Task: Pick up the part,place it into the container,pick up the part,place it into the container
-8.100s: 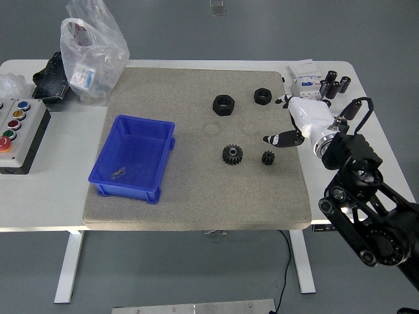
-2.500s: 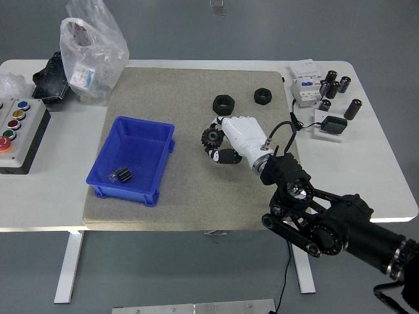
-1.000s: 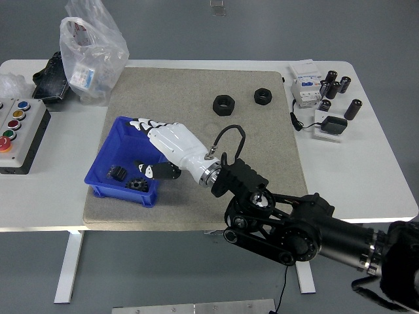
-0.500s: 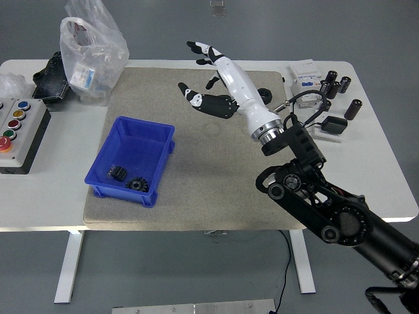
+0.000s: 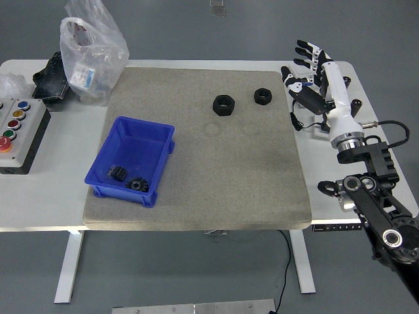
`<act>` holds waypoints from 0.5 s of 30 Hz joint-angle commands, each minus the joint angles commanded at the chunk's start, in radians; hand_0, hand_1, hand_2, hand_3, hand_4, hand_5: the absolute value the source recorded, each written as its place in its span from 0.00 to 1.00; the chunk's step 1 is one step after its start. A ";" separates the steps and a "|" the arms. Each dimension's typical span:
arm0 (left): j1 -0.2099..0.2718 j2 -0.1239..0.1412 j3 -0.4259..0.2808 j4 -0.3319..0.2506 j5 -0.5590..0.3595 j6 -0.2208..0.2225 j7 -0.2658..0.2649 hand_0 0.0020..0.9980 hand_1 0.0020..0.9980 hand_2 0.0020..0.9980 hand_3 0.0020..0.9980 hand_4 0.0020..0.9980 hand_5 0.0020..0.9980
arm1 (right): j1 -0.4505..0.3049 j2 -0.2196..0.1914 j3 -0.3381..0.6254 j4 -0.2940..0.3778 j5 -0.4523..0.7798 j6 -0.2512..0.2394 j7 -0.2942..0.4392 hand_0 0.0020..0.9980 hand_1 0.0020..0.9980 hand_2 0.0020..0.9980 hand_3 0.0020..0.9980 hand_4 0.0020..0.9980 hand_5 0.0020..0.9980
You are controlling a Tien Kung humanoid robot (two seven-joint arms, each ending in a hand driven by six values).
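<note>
— Since both gears already lie inside the blue container, what is asked of the step in hand?

— Little more than a clean retreat, it would seem. The small gear and the larger gear are seen together in the container's near end, so the placing is judged done. The right hand is held raised well to the right of the container, over the worktop's far right corner, with its fingers spread wide and nothing grasped. It should be kept high and away from the clutter beneath it.

— What is found around the container?

— On the grey mat, far right of the container, two black nuts are left lying, a little apart from each other. To the container's left a button box is set; beyond it a plastic bag is bunched. Under the hand, small black cylinders and a cable are gathered, and these could be knocked. The left arm is not seen.
</note>
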 joint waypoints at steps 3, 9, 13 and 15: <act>-0.002 -0.004 0.014 0.000 -0.014 0.000 -0.003 0.66 0.55 0.56 0.70 0.61 0.24 | -0.051 0.012 0.049 -0.001 0.064 0.024 0.035 0.48 0.74 0.80 0.78 0.71 0.34; -0.003 -0.007 0.026 0.000 -0.026 0.000 -0.007 0.66 0.55 0.56 0.70 0.61 0.24 | -0.136 0.020 0.087 -0.011 0.189 0.082 0.095 0.50 0.70 0.75 0.73 0.74 0.40; -0.004 -0.008 0.022 0.000 -0.021 0.000 -0.006 0.66 0.55 0.56 0.70 0.61 0.24 | -0.158 0.027 0.092 -0.035 0.266 0.102 0.130 0.51 0.68 0.72 0.69 0.76 0.45; -0.006 -0.007 0.024 0.000 -0.024 0.000 -0.007 0.66 0.55 0.56 0.70 0.61 0.24 | -0.162 0.031 0.093 -0.048 0.295 0.107 0.144 0.51 0.68 0.72 0.69 0.76 0.45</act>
